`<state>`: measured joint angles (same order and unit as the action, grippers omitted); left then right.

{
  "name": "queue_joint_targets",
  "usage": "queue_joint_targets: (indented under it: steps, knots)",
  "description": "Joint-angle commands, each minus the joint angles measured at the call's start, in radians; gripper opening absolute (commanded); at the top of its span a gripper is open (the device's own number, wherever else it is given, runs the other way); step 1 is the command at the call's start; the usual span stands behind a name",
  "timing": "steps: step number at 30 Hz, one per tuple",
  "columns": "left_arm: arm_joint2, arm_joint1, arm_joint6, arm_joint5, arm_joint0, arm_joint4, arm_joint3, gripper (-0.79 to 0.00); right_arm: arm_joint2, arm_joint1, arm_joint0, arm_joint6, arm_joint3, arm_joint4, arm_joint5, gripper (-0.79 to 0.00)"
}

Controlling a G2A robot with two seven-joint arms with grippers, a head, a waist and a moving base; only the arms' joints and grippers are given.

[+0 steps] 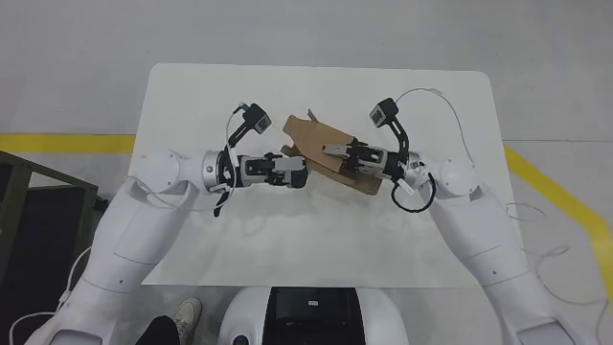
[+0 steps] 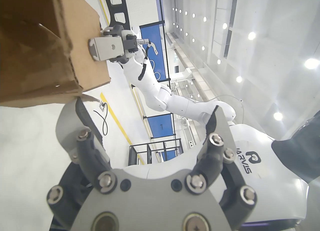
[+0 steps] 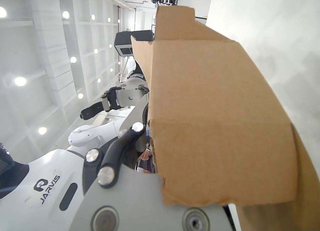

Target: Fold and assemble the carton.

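Left claw [image 2: 147, 105] gapes, fingers apart, one tip just beside a corner of the carton [image 2: 50, 41]. Right claw [image 1: 340, 151] is clamped on that carton's opposite wall, above the white worktop [image 1: 192, 96]

Left gripper [image 2: 147, 105] spread, right gripper [image 1: 337, 149] clamped.

The carton [image 1: 321, 149] is showing plain brown cardboard, unpatterned. The table [image 1: 192, 96] is showing white, the floor [image 1: 77, 38] pale grey with a yellow line [image 1: 67, 143]. The left gripper [image 1: 297, 167] and right gripper [image 1: 332, 149] are showing silver-grey and black.
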<state>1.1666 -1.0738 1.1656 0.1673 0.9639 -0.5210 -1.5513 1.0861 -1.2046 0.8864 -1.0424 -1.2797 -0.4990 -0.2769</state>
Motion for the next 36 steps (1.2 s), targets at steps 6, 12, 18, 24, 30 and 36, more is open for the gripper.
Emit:
queue_joint_targets:
  steps: [6, 12, 18, 24, 30, 36]
  knots:
    - [0.059, 0.010, -0.029, 0.020, 0.014, 0.004, 0.025, 0.000, 0.028, 0.009, -0.012, -0.089, 0.023, -0.014, -0.001, -0.785]
    - [0.095, 0.016, -0.071, 0.042, 0.029, 0.038, 0.039, 0.000, 0.052, 0.018, -0.015, -0.166, 0.021, -0.033, -0.002, -0.785]
    - [0.093, 0.016, -0.101, 0.138, 0.037, 0.088, 0.068, 0.000, 0.068, 0.024, -0.015, -0.202, 0.012, -0.040, 0.008, -0.785]
    - [0.083, 0.013, -0.115, 0.214, 0.038, 0.104, 0.095, 0.000, 0.082, 0.030, -0.010, -0.205, -0.001, -0.052, 0.034, -0.785]
    - [0.083, 0.013, -0.115, 0.214, 0.038, 0.104, 0.095, 0.000, 0.084, 0.030, -0.010, -0.204, -0.001, -0.056, 0.035, -0.785]
    - [0.083, 0.013, -0.115, 0.214, 0.038, 0.104, 0.095, 0.000, 0.084, 0.030, -0.010, -0.204, -0.001, -0.056, 0.035, -0.785]
